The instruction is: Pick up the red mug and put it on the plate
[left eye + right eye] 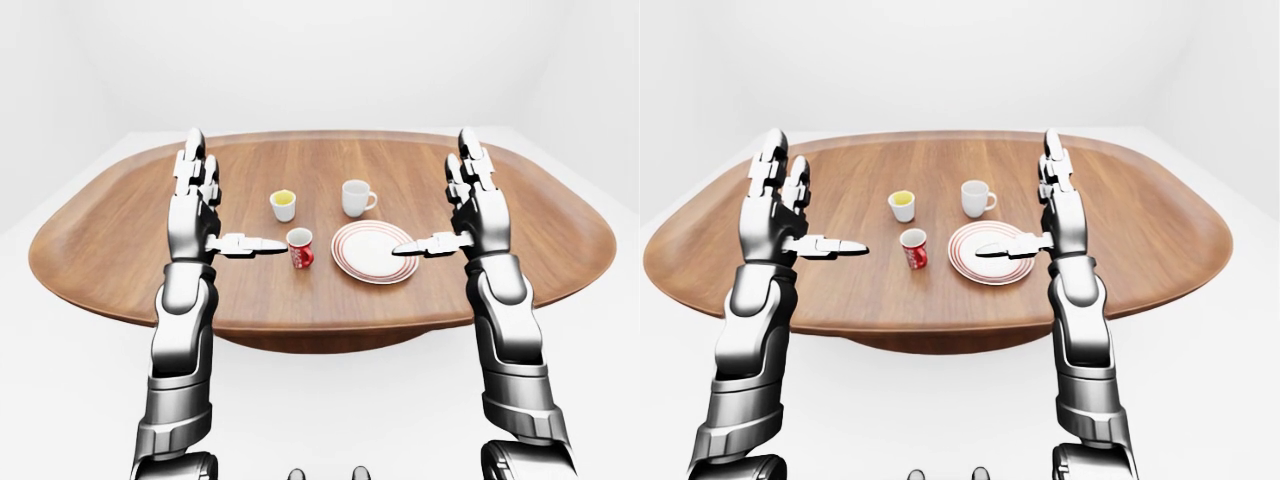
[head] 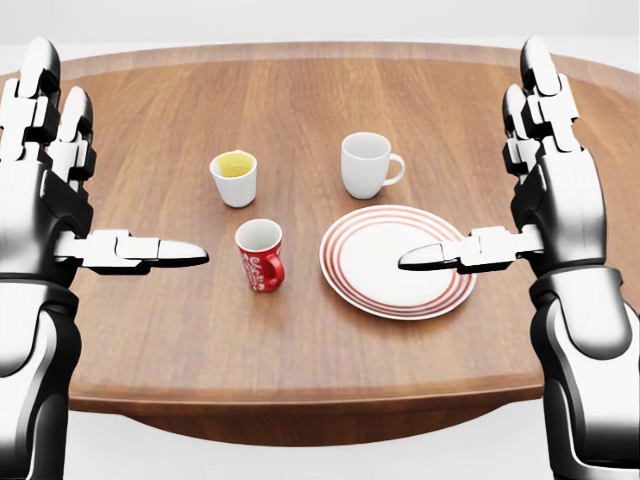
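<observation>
A red mug [image 2: 260, 256] with a white inside stands upright on the wooden table [image 2: 300, 330], handle toward the view's lower right. Just right of it lies a white plate [image 2: 396, 260] with red rings, nothing on it. My left hand [image 2: 75, 170] hovers open at the left of the head view, its thumb pointing toward the mug with a gap between. My right hand [image 2: 510, 165] is held open at the right, its thumb reaching over the plate's right part. Neither hand touches anything.
A white cup [image 2: 234, 177] with yellow inside stands above the red mug. A white mug [image 2: 366, 164] with its handle to the right stands above the plate. The table's near edge [image 2: 300, 400] runs across the bottom of the head view.
</observation>
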